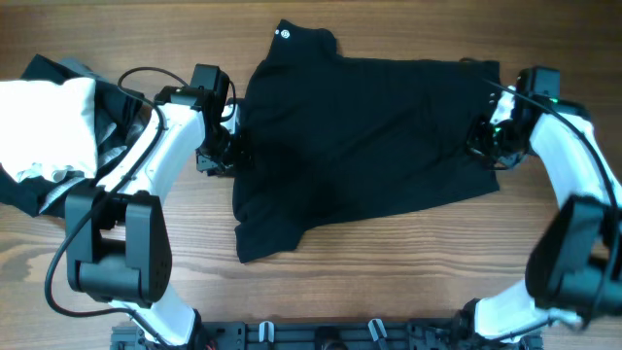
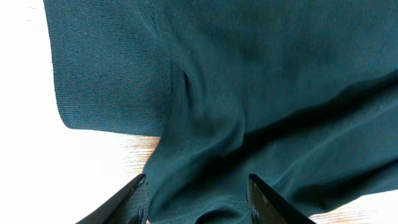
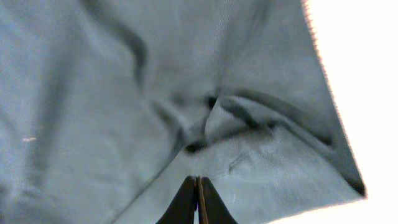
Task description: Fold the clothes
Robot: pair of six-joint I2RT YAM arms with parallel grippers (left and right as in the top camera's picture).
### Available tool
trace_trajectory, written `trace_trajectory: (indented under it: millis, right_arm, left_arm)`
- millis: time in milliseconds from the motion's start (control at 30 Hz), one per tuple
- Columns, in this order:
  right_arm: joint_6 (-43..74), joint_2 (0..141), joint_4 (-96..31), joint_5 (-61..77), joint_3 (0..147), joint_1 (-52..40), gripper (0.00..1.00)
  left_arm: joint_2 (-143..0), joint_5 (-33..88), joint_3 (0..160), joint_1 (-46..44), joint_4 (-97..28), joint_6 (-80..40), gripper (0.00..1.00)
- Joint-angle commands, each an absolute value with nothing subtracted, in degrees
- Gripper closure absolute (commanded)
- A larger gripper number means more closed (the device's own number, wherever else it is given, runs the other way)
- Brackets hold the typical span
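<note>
A large black garment (image 1: 360, 136) lies spread across the middle of the table, with a small round white mark (image 1: 284, 35) near its top edge. My left gripper (image 1: 225, 154) is at the garment's left edge. In the left wrist view that gripper (image 2: 198, 200) stands open, its fingers (image 2: 132, 194) apart, with a bulging fold of the dark fabric (image 2: 249, 93) lying between them. At the garment's right edge is my right gripper (image 1: 483, 146). Seen from the right wrist, this gripper (image 3: 198, 182) has its tips pressed together above the fabric (image 3: 155, 81), and creases run toward them.
A pile of white and black clothes (image 1: 49, 126) sits at the table's far left, behind my left arm. Bare wooden table (image 1: 389, 262) shows in front of the garment and at its corners.
</note>
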State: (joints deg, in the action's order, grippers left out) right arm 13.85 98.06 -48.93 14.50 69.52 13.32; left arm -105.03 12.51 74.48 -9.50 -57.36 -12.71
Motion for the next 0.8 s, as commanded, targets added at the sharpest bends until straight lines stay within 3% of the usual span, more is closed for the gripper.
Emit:
trace_trajectory:
  millis: [0,100,133,233,267,533,667,767]
  right_arm:
    - [18.0,90.0,-50.5,13.5,71.0,14.1,0.96]
    - [18.0,88.9,-54.0,10.7,70.9,14.1,0.96]
    - [18.0,89.1,-54.2,10.2,70.7,14.1,0.90]
    - [17.9,90.1,-51.1,10.1,68.4,14.1,0.49]
    - [17.8,90.8,-48.3,10.1,66.7,14.0,0.43]
    - [18.0,98.3,-39.3,11.0,62.1,14.0,0.43]
    - [18.0,102.5,-37.8,13.4,62.1,14.0,0.46]
    - [17.8,104.2,-36.6,16.9,62.1,14.0,0.55]
  left_arm:
    - [-105.8,11.9,74.1,-9.6,-56.9,-12.2,0.50]
    - [-105.8,11.9,72.5,-9.6,-56.6,-12.2,0.50]
    - [-105.8,11.9,72.0,-9.6,-56.4,-12.2,0.48]
    - [-105.8,12.0,70.3,-9.6,-55.7,-12.2,0.43]
    - [-105.8,12.0,69.5,-9.6,-55.4,-12.2,0.41]
    - [-105.8,13.1,65.0,-9.6,-50.7,-12.4,0.42]
    - [-105.8,13.5,64.7,-9.6,-50.2,-12.4,0.42]
    - [-105.8,13.5,64.7,-9.6,-49.9,-12.4,0.42]
